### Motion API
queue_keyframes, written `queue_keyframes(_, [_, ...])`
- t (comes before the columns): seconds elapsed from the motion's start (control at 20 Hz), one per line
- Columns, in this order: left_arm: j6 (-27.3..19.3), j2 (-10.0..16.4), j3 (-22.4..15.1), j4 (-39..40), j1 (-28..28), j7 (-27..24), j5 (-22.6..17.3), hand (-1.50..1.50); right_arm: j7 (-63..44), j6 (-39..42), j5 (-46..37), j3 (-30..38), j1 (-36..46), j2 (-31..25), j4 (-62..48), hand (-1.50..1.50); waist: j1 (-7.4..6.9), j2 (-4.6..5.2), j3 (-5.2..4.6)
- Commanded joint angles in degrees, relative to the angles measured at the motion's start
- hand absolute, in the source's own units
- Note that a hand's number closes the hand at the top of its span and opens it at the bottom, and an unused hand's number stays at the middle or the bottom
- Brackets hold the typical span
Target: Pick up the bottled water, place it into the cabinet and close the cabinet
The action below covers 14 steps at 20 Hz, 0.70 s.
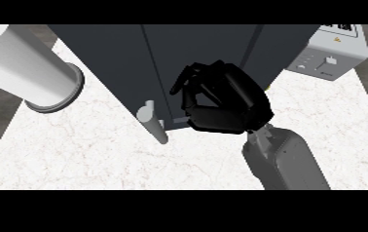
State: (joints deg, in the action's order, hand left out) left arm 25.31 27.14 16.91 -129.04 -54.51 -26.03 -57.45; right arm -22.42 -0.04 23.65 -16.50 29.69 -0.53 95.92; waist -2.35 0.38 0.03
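A dark cabinet fills the middle of the head view, its door panels seen from above. A pale grey bar handle sticks out at the lower edge of the door. My right hand lies against the cabinet front, just right of the handle. Its back faces up and its fingers are loosely bent, touching the door, with nothing in them. The bottled water shows nowhere in this view. My left hand is out of view.
A thick pale cylinder comes in from the upper left above the counter. A grey appliance with a lever stands at the upper right. White marble counter spreads in front of the cabinet.
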Motion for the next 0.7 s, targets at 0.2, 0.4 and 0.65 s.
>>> queue_keyframes(0.2, [3.61,-1.65,5.88,-1.78,-3.12,3.04,-4.69,-1.50,2.92,9.94,5.48,11.15,15.02,-2.74,-18.84,1.50,0.32,-0.16,0.01])
queue_keyframes(0.4, [4.91,-3.63,5.97,-0.35,-1.25,4.57,-3.64,-1.50,6.27,13.05,4.37,11.40,17.74,-1.86,-24.72,1.50,0.69,-0.18,-0.02])
queue_keyframes(0.65, [6.68,-2.35,8.22,1.44,-0.92,6.24,-6.73,-1.50,7.35,11.99,2.36,10.78,20.97,0.44,-29.83,1.50,0.27,0.04,-0.03])
